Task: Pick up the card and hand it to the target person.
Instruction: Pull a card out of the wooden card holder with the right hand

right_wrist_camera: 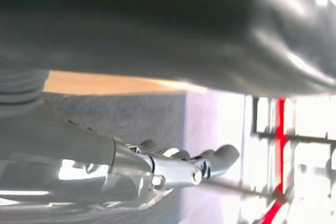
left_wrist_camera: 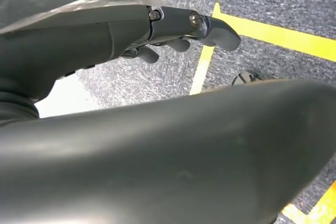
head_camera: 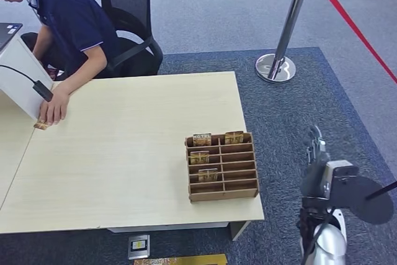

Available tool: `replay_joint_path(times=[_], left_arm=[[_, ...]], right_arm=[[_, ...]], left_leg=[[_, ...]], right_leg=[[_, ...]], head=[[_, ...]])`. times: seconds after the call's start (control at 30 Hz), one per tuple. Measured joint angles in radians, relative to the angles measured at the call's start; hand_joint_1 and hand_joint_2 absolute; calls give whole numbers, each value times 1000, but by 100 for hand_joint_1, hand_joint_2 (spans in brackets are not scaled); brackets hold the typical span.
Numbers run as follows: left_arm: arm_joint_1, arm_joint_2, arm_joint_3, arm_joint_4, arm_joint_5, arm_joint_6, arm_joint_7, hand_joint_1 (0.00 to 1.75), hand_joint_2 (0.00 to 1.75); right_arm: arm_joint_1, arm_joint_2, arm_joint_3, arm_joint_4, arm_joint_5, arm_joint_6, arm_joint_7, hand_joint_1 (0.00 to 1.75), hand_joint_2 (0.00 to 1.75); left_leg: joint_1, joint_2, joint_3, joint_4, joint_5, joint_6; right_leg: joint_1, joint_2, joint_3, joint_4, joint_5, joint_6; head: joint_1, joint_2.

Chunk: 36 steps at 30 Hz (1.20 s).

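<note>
Right hand (head_camera: 314, 153) hangs off the tabletop's (head_camera: 131, 153) right edge, fingers (right_wrist_camera: 222, 157) spread, holding nothing — left hand (left_wrist_camera: 186, 27) is low over the floor, fingers loosely apart, empty too. Cards (head_camera: 201, 139) sit in the rack (head_camera: 223, 166) at the near right — one card (head_camera: 41, 125) lies far left under a person's hand (head_camera: 54, 107).

A light wood table (head_camera: 126, 147) is set on dark blue carpet (head_camera: 290, 116). A wooden slotted rack (head_camera: 223, 166) is placed near the table's front right corner. Far left of the rack, a small card (head_camera: 41, 125) is pressed under a person's hand (head_camera: 54, 106), beside a white box (head_camera: 21, 76).
</note>
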Motion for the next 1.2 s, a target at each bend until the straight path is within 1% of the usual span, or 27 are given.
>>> replay_joint_path(times=[0.03, 0.1, 0.17, 0.2, 0.27, 0.43, 0.53, 0.6, 0.73, 0.87, 1.2], left_arm=[[0, 0, 1, 0, 1, -2, -5, 0, 0], [-1, 0, 5, 0, 2, -8, -15, 0, 0], [-1, 0, 8, 0, 2, -10, -22, 0, 0], [-1, 0, 9, 0, 2, -10, -25, 0, 0], [-1, 0, 9, 0, 0, -12, -33, 0, 0], [0, 3, 9, 0, -14, -22, -29, 0, 0], [0, 5, 8, 0, -28, -27, -20, 0, 0], [0, 7, 7, 0, -36, -31, -18, 0, 0], [0, 12, 3, 0, -48, -40, -28, 0, 0], [-1, 20, -7, 0, -59, -49, -48, 0, 0], [-2, 32, -12, 0, -64, -58, -46, 0, 0]], right_arm=[[-8, -9, 42, -13, 22, 0, 11, 0, 0], [-28, -27, 118, -31, 58, -2, 29, 0, 87], [-45, -41, 173, -41, 84, -10, 39, 0, 175], [-53, -49, 196, -46, 109, -21, 48, 0, 175], [-65, -69, 237, -56, 202, -66, 78, 0, 175], [-77, -128, 334, -98, 583, -250, 220, 0, 175], [-74, -158, 379, -119, 753, -306, 291, 0, 175], [-73, -175, 405, -122, 836, -324, 327, 0, 175], [-88, -207, 445, -102, 937, -342, 369, 0, 175], [-143, -236, 485, -37, 1033, -354, 400, 0, 175], [-284, -264, 581, 131, 1099, -350, 412, 0, 175]], left_leg=[[0, 0, 0, 0, 0, 0], [0, 0, 0, 0, 0, 0], [0, 0, 0, 0, 0, 0], [0, 0, 0, 0, 0, 0], [0, 0, 0, 1, 0, 0], [0, 0, 0, 1, 0, 0], [0, 0, 0, 1, 0, 0], [0, 0, 0, 1, 0, 0], [0, 0, 0, 1, 0, 0], [0, 0, 0, 1, 0, 0], [0, 0, -1, 1, 1, 0]], right_leg=[[0, 0, 0, 0, 0, 0], [0, 0, 0, 0, 0, 0], [0, 0, 0, 0, 0, 0], [0, 0, 0, 0, 0, 0], [0, 0, 0, 0, 0, 0], [0, 0, 0, 0, 0, 1], [0, 0, 0, 0, 0, 1], [0, 0, 0, 0, 0, 1], [0, 0, 0, 0, 1, 1], [0, 0, 0, 0, 1, 1], [0, 0, 0, 0, 2, 1]], head=[[0, 0], [0, 0], [0, 0], [0, 0], [0, 0], [0, 0], [0, 0], [0, 0], [0, 0], [0, 0], [0, 0]])
